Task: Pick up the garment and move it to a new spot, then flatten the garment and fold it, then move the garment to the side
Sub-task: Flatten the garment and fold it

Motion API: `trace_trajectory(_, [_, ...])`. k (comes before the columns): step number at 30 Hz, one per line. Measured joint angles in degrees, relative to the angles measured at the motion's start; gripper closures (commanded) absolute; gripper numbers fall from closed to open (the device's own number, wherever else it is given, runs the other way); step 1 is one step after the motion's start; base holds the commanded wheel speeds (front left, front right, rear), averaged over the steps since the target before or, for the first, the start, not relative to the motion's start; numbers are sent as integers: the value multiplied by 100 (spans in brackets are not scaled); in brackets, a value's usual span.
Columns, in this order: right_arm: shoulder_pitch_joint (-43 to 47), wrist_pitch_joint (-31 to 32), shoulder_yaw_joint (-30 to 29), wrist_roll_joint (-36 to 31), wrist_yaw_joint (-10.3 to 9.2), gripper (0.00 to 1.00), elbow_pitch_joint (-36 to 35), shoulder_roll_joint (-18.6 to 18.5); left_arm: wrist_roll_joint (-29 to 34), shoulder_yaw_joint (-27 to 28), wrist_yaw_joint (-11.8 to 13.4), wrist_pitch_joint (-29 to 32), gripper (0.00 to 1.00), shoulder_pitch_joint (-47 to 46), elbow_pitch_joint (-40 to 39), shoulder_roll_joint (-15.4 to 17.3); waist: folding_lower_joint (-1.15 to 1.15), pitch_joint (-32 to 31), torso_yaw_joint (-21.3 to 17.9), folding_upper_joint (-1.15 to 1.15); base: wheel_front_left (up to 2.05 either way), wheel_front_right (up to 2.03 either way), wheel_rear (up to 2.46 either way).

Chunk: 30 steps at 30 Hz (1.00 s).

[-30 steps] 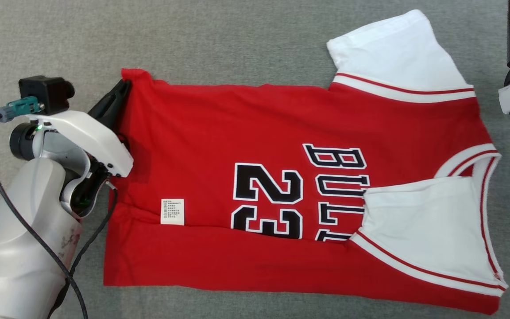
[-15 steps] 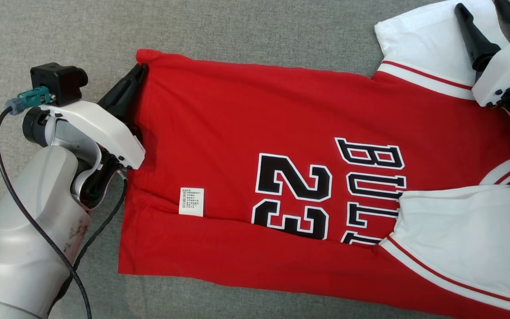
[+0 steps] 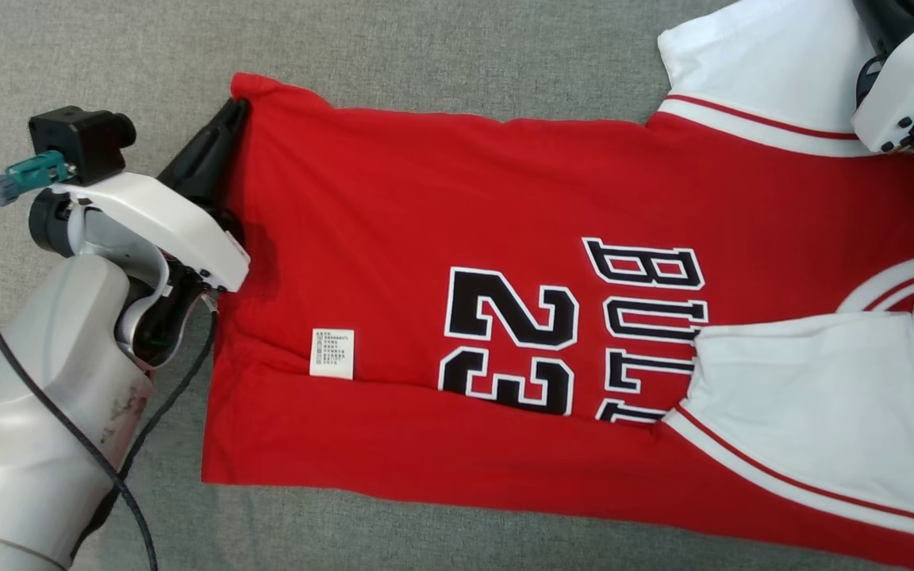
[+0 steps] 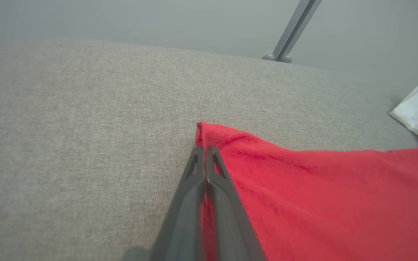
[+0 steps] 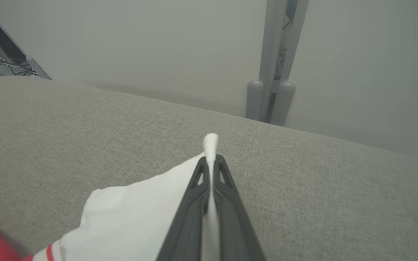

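A red jersey (image 3: 505,198) lies spread on a grey fabric surface (image 3: 425,55). The left gripper (image 4: 204,149) pinches its far hem corner; the right gripper (image 5: 210,159) pinches the tip of the far white sleeve (image 5: 132,214). Both bites look shallow, so an uneven pull could slip a corner free or bunch the cloth. Its long axis runs across the head view, hem toward the robot's left, collar right.

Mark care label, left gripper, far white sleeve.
care label (image 3: 332,353): head view, middle of the tag.
left gripper (image 4: 205,149): left wrist view, between its fingertips.
far white sleeve (image 5: 136,214): right wrist view, its flat cloth.
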Motion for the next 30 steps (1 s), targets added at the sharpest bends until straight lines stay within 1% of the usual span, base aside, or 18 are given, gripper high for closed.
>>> trace_trajectory(5, [-6,-172,-7,144,0,100,-428,-53,-69,94,1,-200,100,4,-287,216,0,-153,-79,0,0,0,0])
trace_trajectory(8, [120,-220,-81,167,-1,100,-724,-134,-121,180,13,-292,100,67,-597,326,0,-234,-151,0,0,0,0])
trace_trajectory(15, [904,-356,-265,204,-1,100,-1493,-123,-330,316,261,-294,100,815,-1415,624,0,-385,-318,0,0,0,0])
trace_trajectory(19, [1608,-459,-505,212,-1,100,-2130,-5,-552,428,433,-243,100,1439,-1973,828,0,-497,-414,0,0,0,0])
trace_trajectory(22, [2240,-464,-748,315,-1,100,-2782,98,-739,526,588,-204,100,1930,-2395,996,0,-591,-492,0,0,0,0])
trace_trajectory(26, [3203,-404,-1035,479,-1,100,-3639,292,-1004,666,775,-154,100,2463,-2861,1128,0,-681,-576,0,0,0,0])
trace_trajectory(30, [4138,-381,-1367,579,-2,100,-4257,567,-1226,829,899,-145,100,2839,-3133,1258,0,-745,-630,0,0,0,0])
